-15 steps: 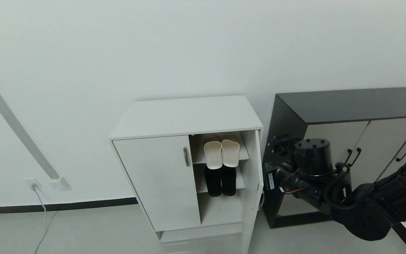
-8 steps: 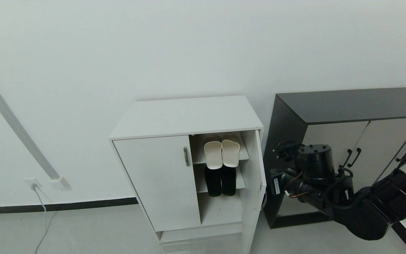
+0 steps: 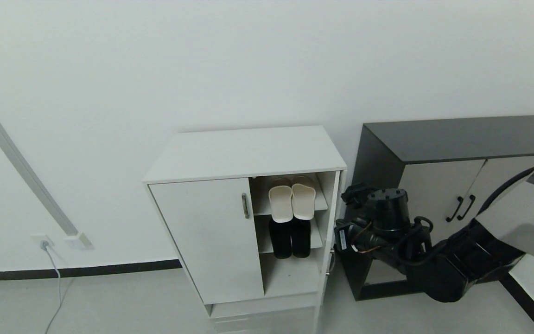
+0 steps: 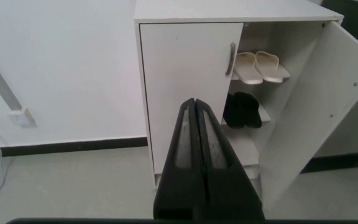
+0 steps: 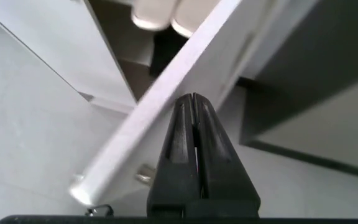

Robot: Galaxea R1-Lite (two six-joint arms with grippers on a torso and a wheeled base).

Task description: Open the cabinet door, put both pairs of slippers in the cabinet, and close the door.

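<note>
**Slippers inside, door not yet shut**

The right pincer (image 5: 193, 102), clenched on nothing, sits right of centre in the head view, just beside the open cabinet door (image 3: 328, 260). It may slide off the door's edge and leave it ajar. White slippers (image 3: 292, 202) and black slippers (image 3: 289, 239) lie on the shelves at centre. The left pincer (image 4: 195, 109) is clenched too.

matt white cabinet (image 3: 244, 153) with metal handle (image 3: 245, 205); smooth cream slippers (image 3: 291, 202), matt black slippers (image 3: 290, 239).
</note>
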